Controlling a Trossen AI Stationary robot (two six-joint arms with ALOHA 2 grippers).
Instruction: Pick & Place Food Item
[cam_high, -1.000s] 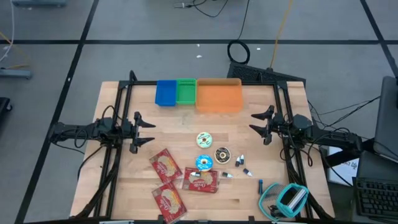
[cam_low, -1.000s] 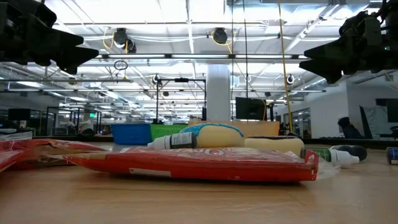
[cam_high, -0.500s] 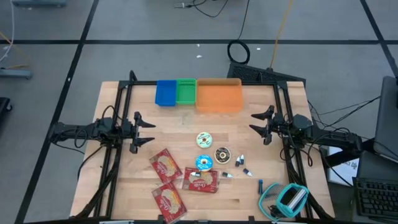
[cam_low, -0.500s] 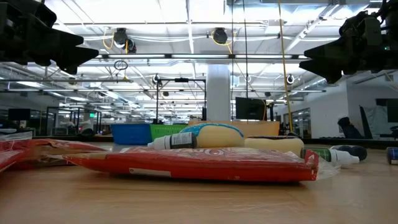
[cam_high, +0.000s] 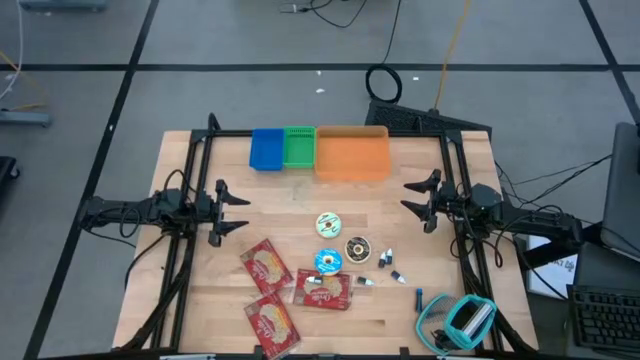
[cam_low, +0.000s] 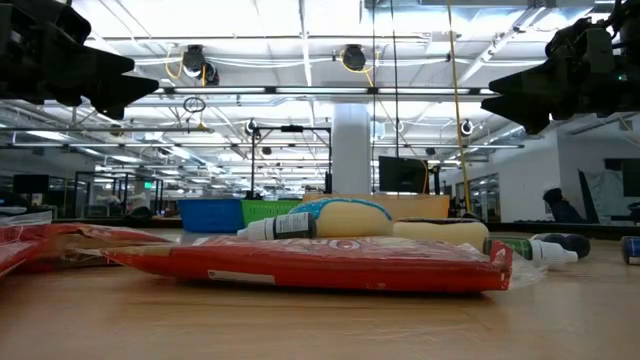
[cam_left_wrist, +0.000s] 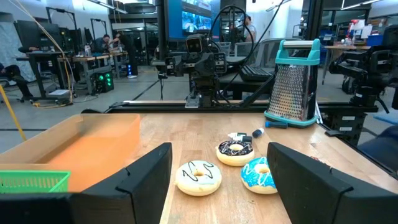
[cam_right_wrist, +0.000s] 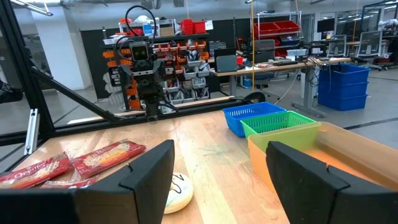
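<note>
Three doughnuts — white (cam_high: 328, 223), blue (cam_high: 327, 262) and chocolate (cam_high: 358, 249) — lie mid-table, well apart from both arms; the left gripper (cam_high: 236, 209) hangs at the table's left edge, fingers spread wide, holding nothing; the right gripper (cam_high: 413, 199) mirrors it at the right edge, also open; an orange bin (cam_high: 351, 153) sits at the far side.

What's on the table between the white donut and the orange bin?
Nothing. In the high view, only bare wood lies between the white donut and the orange bin.
</note>
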